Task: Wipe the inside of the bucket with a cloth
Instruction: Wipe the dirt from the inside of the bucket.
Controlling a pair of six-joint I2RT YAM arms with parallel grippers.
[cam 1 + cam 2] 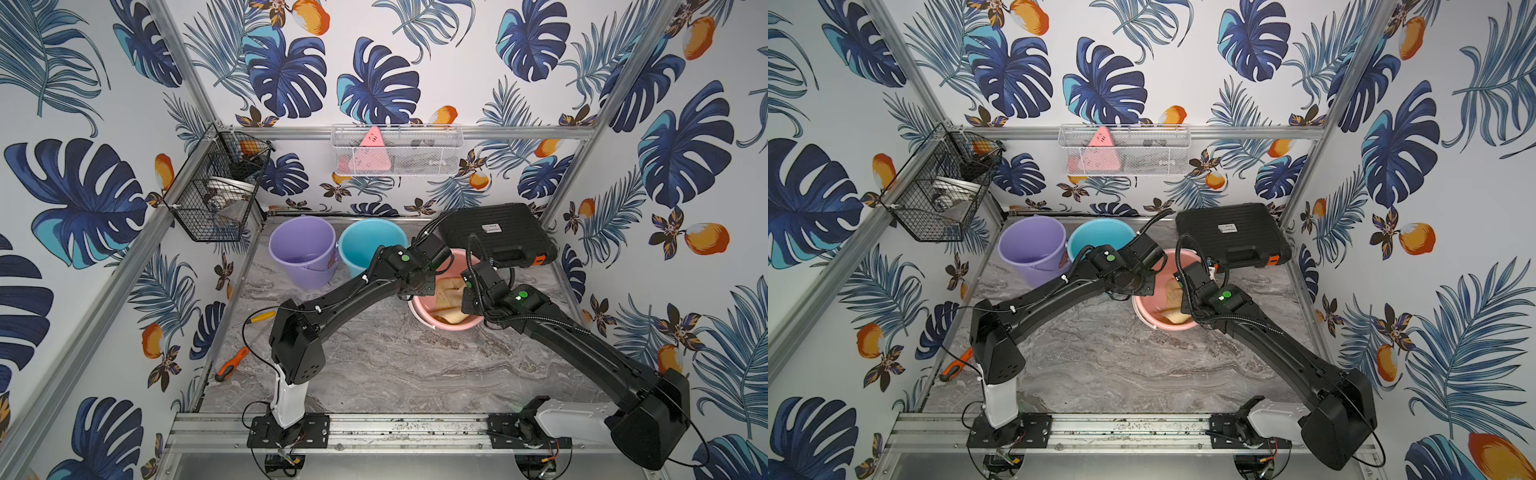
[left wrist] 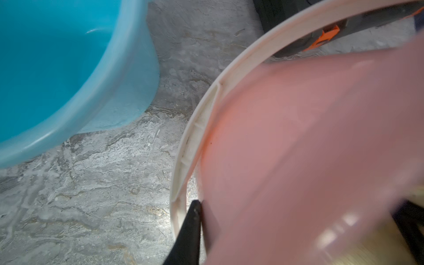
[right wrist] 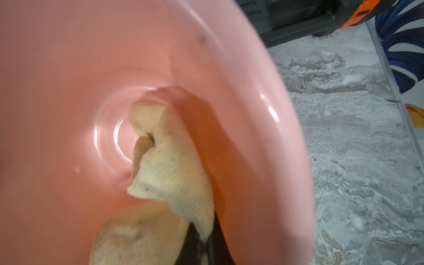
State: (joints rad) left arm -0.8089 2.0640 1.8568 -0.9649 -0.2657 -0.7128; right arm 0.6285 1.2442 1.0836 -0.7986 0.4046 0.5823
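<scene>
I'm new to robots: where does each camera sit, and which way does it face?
Top views: above the table's front, looking down; both show the left arm, right arm, pink bucket, blue bucket, black case.
Left wrist: on the left arm, facing the left gripper shut on the pink bucket's rim.
Right wrist: on the right arm, facing into the pink bucket; the right gripper holds the cloth there.
Shared: both wrist views show the pink bucket and black case.
</scene>
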